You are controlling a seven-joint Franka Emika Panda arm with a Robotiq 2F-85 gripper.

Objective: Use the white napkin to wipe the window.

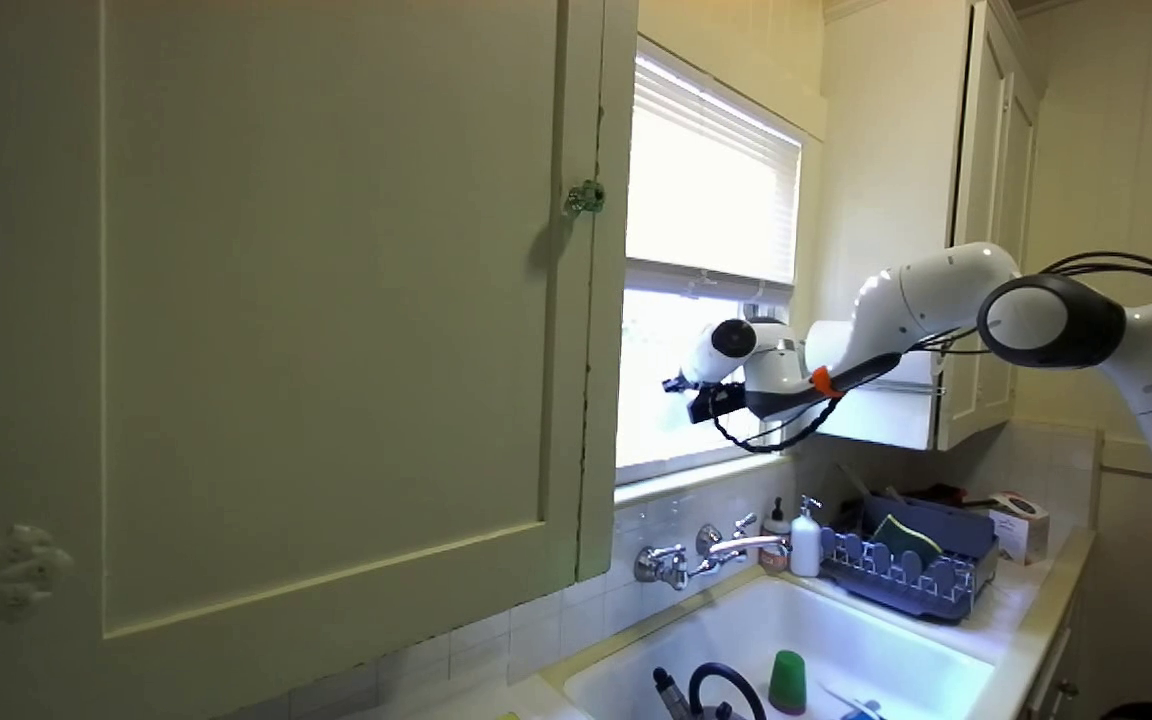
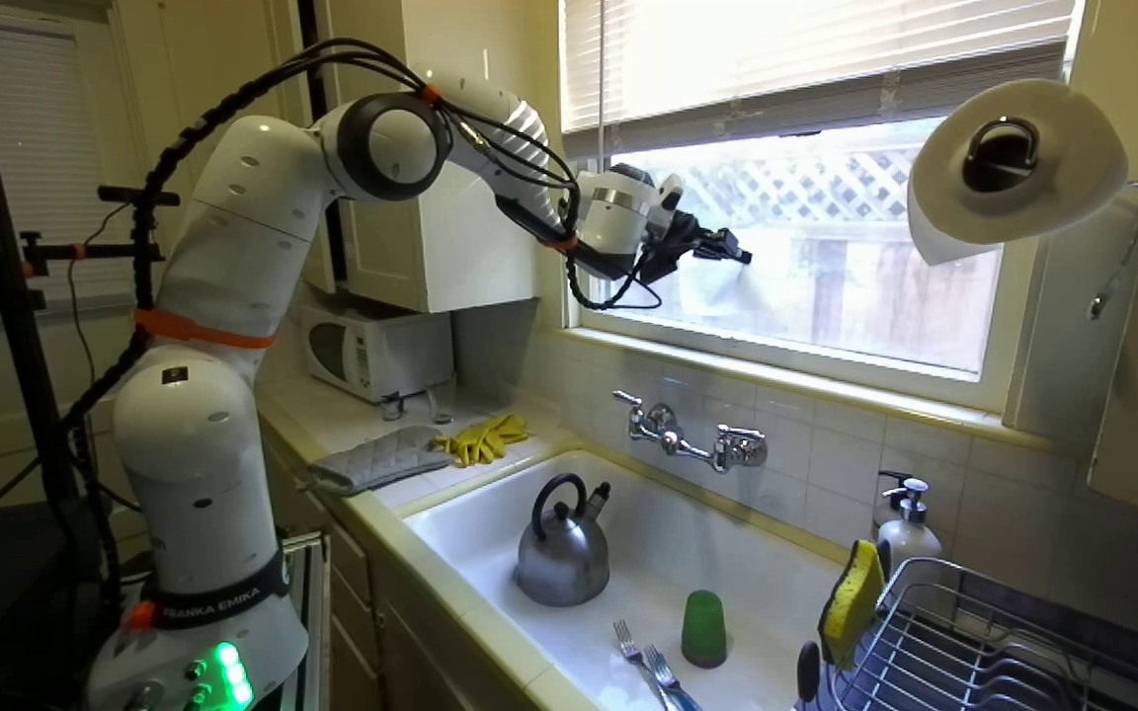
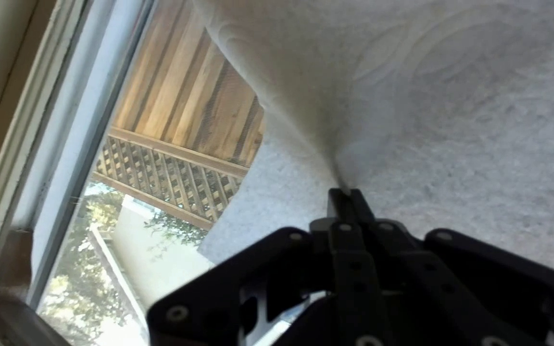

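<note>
One window point(image 2: 855, 267): above the sink point(image 2: 653, 543), a pale blind point(image 2: 826, 89) over its upper part, a sill point(image 2: 786, 378) along its foot.
Beyond it: board fence point(image 3: 195, 86) and lattice point(image 3: 171, 179), clearest in the wrist view.
Tiled wall point(image 2: 826, 464): carries a metal faucet point(image 2: 670, 438) between sill and sink.
Sink: white; a kettle point(image 2: 561, 565), a green cup point(image 2: 703, 629) and two forks point(image 2: 632, 652) in it, the forks lying near the cup.
Counter point(image 2: 332, 420): a microwave point(image 2: 386, 351), and a gray quilted cloth point(image 2: 381, 461) just beside yellow gloves point(image 2: 483, 440).
Sink's opposite end: a dish rack point(image 1: 886, 597) with a yellow sponge point(image 2: 851, 607) at its edge, a white pump bottle point(image 1: 806, 545) nearby.
Paper roll point(image 2: 1073, 178): hung up, overlapping the window's edge in an exterior view.
Arm point(image 2: 243, 217): stretches to the window in both exterior views.
Gripper point(image 3: 345, 192): jaws clenched, grasping a gathered pinch of white napkin point(image 3: 426, 144).
White napkin: nipped at the very tips, the rest fanning out past them in front of the window and filling much of the wrist view; whether it touches there, I cannot tell.
</note>
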